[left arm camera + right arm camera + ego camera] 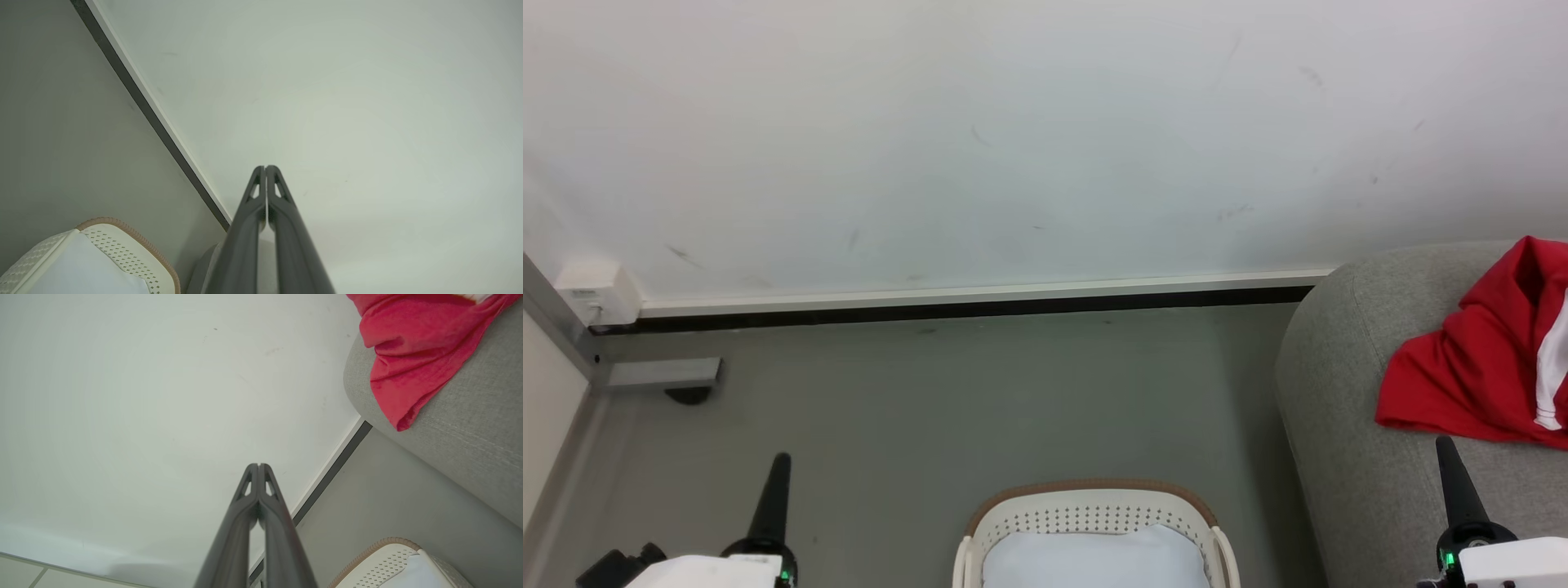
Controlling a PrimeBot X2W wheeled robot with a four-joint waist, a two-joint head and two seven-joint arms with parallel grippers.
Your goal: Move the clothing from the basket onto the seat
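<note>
Red fabric, a crumpled bright garment with a white stripe (1462, 376), lay on the large light-grey woven upholstered seat (1347, 425) near its rounded corner, one fold drooping over the edge. The small cream-white perforated plastic basket with a brown rim (1094, 487) stood on the grey floor (980, 392) just beside the seat. What showed of its inside held a pale white liner (1094, 559) and no red (its near part was cut off). The left gripper (776, 490) and right gripper (1450, 465) each had both dark fingers pressed together on nothing, either side of the basket. The moving looked finished or close to it. Whether the heap was both garments, I could not tell.
</note>
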